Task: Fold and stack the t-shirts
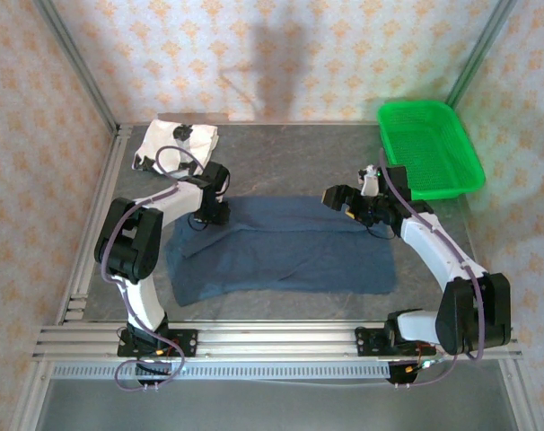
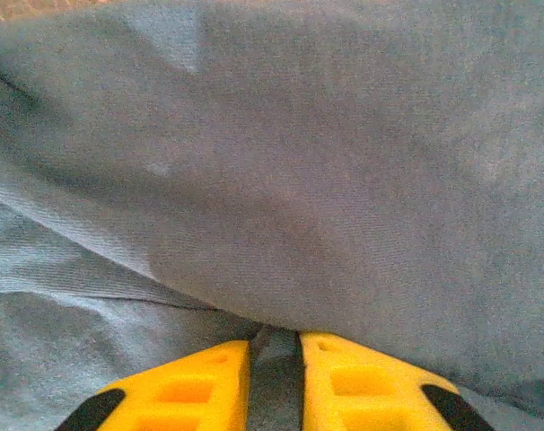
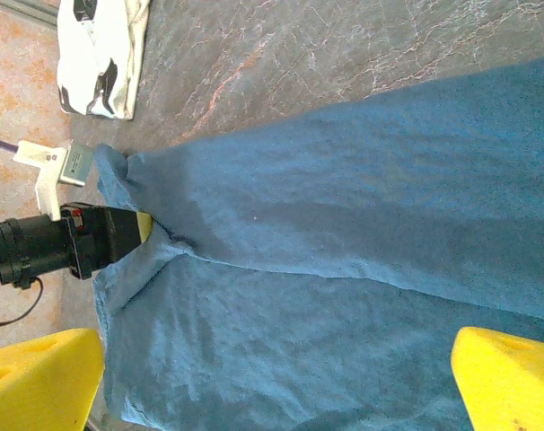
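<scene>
left gripper (image 2: pixel 274 350): narrow, pinching navy t-shirt (image 1: pixel 281 247) at its 10 o'clock corner
right gripper (image 3: pixel 276 359): spread wide, over 2 o'clock corner
shirt axis: 9–3 o'clock

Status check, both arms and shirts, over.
Left gripper shut on navy t-shirt. Right gripper open above it. White t-shirt folded, far left corner. Nothing blocking.

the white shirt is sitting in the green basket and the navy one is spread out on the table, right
Not quite. The white shirt lies on the table at its far left corner, not in the green basket; the top external view shows it. The navy shirt is spread out on the table.
</scene>
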